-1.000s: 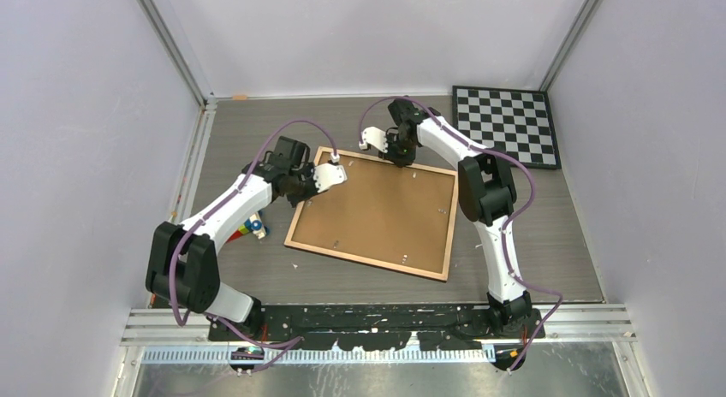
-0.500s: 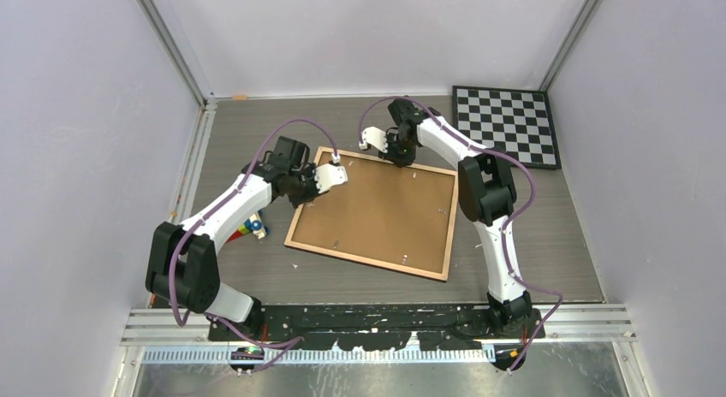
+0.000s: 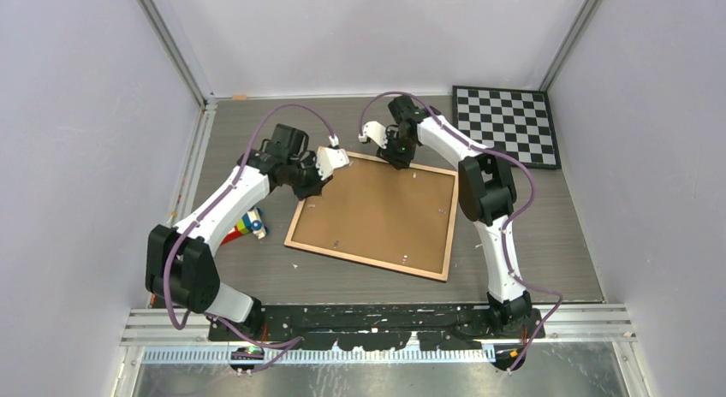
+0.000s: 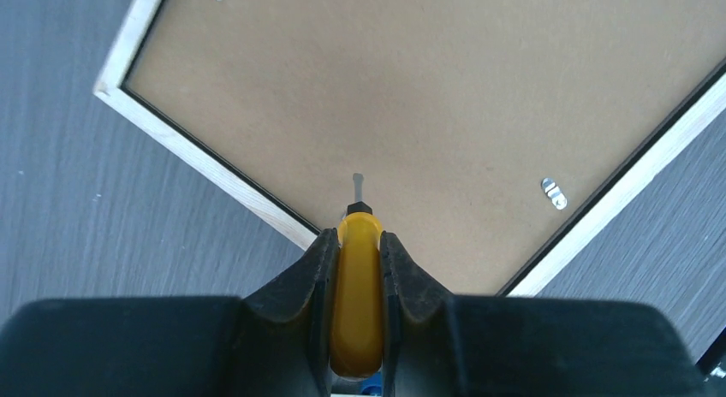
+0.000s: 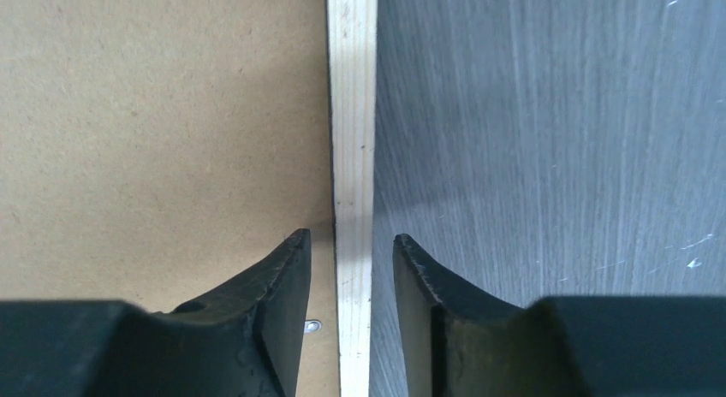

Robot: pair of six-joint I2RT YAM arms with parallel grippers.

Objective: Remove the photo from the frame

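- Three sides of the large thin rectangular picture frame (image 3: pixel 366 259) border bare tabletop: far, right and near. It lies back-up and skewed on the grey wood-grain table (image 3: pixel 556 234). On the left, a small multicoloured object (image 3: pixel 250 227) lies near the rim, partly under the left arm.
- One black-and-white checkered board (image 3: pixel 505 123) sits in the far right corner, apart from the frame.
- Only the plain brown backing board (image 3: pixel 377 213) shows inside the light wood rim (image 5: pixel 353 115); the photo cannot be seen in any view. Small metal tabs (image 4: pixel 554 192) sit on the board close to the rim.
- Left arm reaches forward with its elbow raised. The left gripper (image 4: pixel 357 234) is pressed together on a yellow-handled screwdriver (image 4: pixel 357 303), whose metal tip hangs over the board just inside a frame corner. The top view puts this gripper by the far left corner. Whether the tip touches the board cannot be told.
- Right arm stretches to the frame's far edge with its wrist turned down. The right gripper (image 5: pixel 353 243) is spread, one finger over the board and the other over the table. The rim runs between them with a gap at each side.
- Against half a second earlier, the left gripper has shifted toward the far wall and its cable arches higher. More of the multicoloured object is uncovered. Right arm and frame are in the same place, but the right gripper has opened wider and turned slightly.
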